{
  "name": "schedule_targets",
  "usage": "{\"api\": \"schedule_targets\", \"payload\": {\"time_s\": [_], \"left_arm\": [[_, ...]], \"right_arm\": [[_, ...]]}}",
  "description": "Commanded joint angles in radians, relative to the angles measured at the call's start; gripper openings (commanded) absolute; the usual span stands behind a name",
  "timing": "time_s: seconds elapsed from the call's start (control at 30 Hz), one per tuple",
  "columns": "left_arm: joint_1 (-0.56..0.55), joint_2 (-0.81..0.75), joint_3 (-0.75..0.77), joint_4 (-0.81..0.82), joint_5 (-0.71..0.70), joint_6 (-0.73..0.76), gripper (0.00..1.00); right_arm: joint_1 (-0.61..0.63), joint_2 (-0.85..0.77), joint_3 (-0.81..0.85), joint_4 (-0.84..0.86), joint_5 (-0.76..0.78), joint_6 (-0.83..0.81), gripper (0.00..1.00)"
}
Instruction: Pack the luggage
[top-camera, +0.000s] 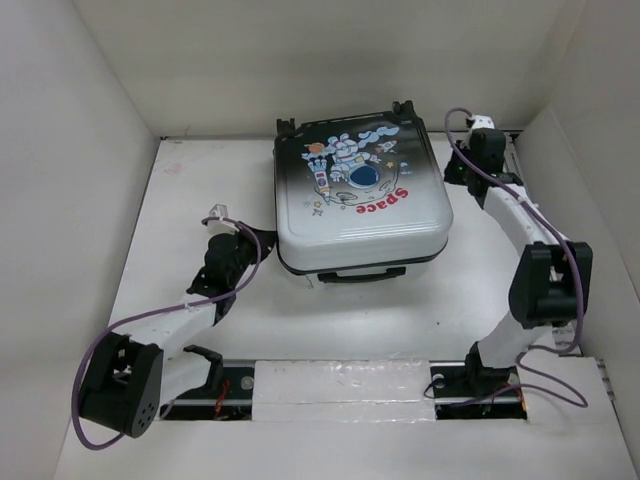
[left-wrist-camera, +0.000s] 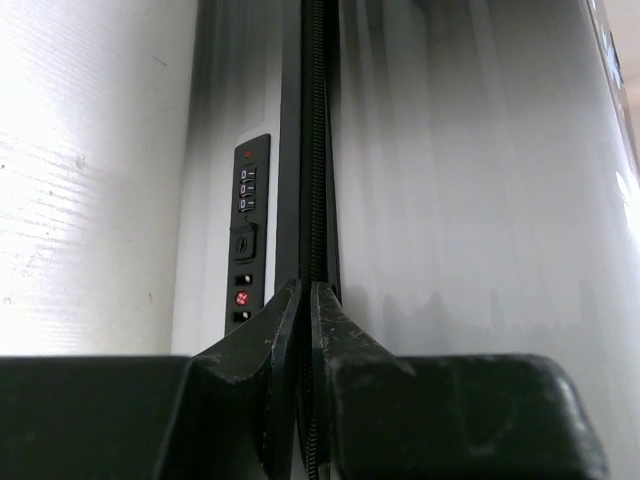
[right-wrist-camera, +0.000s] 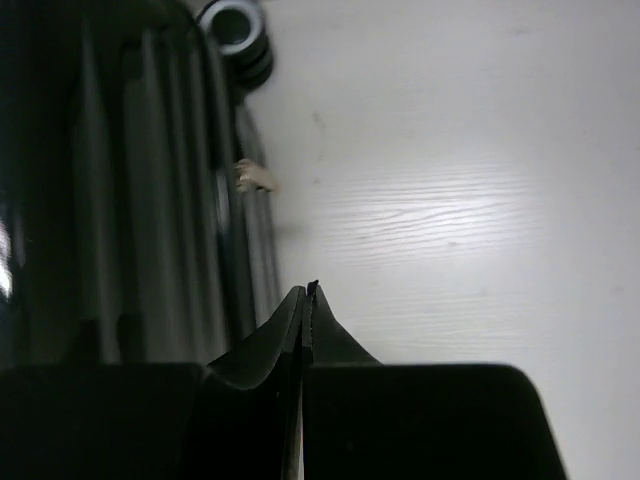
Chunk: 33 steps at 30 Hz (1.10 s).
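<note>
The luggage (top-camera: 360, 200) lies flat and closed at the back middle of the table, astronaut print and red "Space" facing up. My left gripper (top-camera: 262, 240) is against its left side. In the left wrist view the gripper (left-wrist-camera: 305, 288) is shut, with its tips on the black zipper line (left-wrist-camera: 318, 150) of the shell (left-wrist-camera: 470, 200). Whether a pull is pinched is hidden. My right gripper (top-camera: 452, 165) is at the case's far right corner. The right wrist view shows it (right-wrist-camera: 308, 290) shut beside the dark shell (right-wrist-camera: 130, 200), with a tiny dark bit at the tips.
A combination lock panel (left-wrist-camera: 247, 230) sits just left of the zipper. A caster wheel (right-wrist-camera: 238, 28) shows at the case's corner, and a small tan tab (right-wrist-camera: 252, 178) sticks out from its edge. The carry handle (top-camera: 362, 275) faces the arms. White walls enclose the table (top-camera: 180, 200).
</note>
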Motion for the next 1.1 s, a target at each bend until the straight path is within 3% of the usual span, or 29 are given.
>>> {"api": "schedule_targets", "payload": {"time_s": [0.0,0.2,0.43,0.47,0.57,0.63,0.7,0.8,0.9,0.97,1.07], "left_arm": [[-0.042,-0.007,0.000,0.021,0.062,0.028,0.05],[-0.042,0.013,-0.035,0.058,0.126,0.039,0.05],[-0.042,-0.006,-0.066,0.058,0.209,0.079,0.04],[-0.042,-0.006,-0.066,0.058,0.225,0.079,0.04],[-0.063,0.004,-0.066,0.069,0.265,0.102,0.04],[-0.103,0.016,-0.035,0.069,0.265,0.142,0.02],[-0.181,0.036,-0.022,0.078,0.243,0.169,0.02],[-0.263,0.036,-0.021,0.139,0.223,0.196,0.02],[-0.309,0.036,0.005,0.169,0.223,0.209,0.06],[-0.335,0.045,0.031,0.169,0.211,0.209,0.06],[-0.369,0.033,0.041,0.146,0.157,0.191,0.07]], "right_arm": [[0.073,0.092,0.144,-0.035,-0.176,-0.050,0.01],[0.197,0.317,0.365,-0.135,-0.301,-0.151,0.00],[0.322,0.647,0.930,-0.402,-0.383,-0.236,0.00],[0.332,0.681,1.062,-0.422,-0.403,-0.236,0.00],[0.341,0.764,1.217,-0.427,-0.485,-0.196,0.00],[0.342,0.764,1.228,-0.393,-0.531,-0.153,0.04],[0.364,0.717,1.124,-0.291,-0.550,-0.139,0.06],[0.375,0.559,0.913,-0.102,-0.509,-0.139,0.22],[0.345,0.428,0.835,-0.004,-0.510,-0.104,0.41],[0.325,0.390,0.826,-0.003,-0.522,-0.093,0.57],[0.280,0.323,0.817,-0.054,-0.501,-0.093,0.66]]}}
